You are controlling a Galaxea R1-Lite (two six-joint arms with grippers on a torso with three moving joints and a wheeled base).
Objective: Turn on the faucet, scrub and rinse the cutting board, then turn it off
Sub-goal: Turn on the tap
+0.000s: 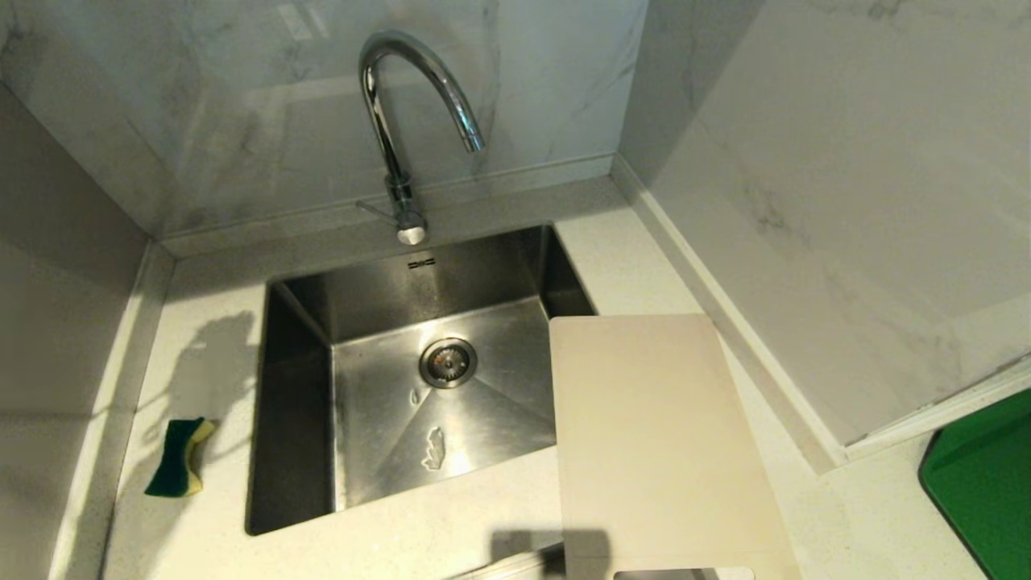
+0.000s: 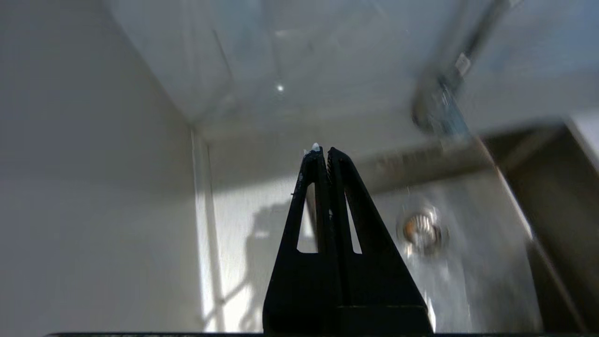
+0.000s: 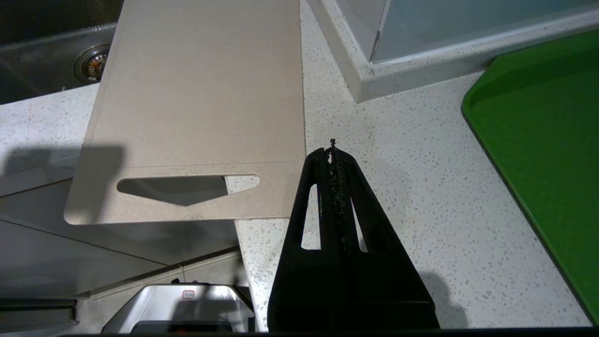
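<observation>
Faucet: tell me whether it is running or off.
Off. No stream falls from the faucet spout in the head view, and the sink floor holds only small puddles.

You had the sink (image 1: pixel 306 403) set into the worktop (image 1: pixel 209 322), with the faucet (image 1: pixel 400 121) behind it at the wall. Right of the sink lay the cutting board (image 1: pixel 652 435), its left edge overhanging the basin and its slotted end past the worktop's front edge. The sponge (image 1: pixel 179 457) sat left of the sink, a tray (image 1: pixel 983 483) far right.
</observation>
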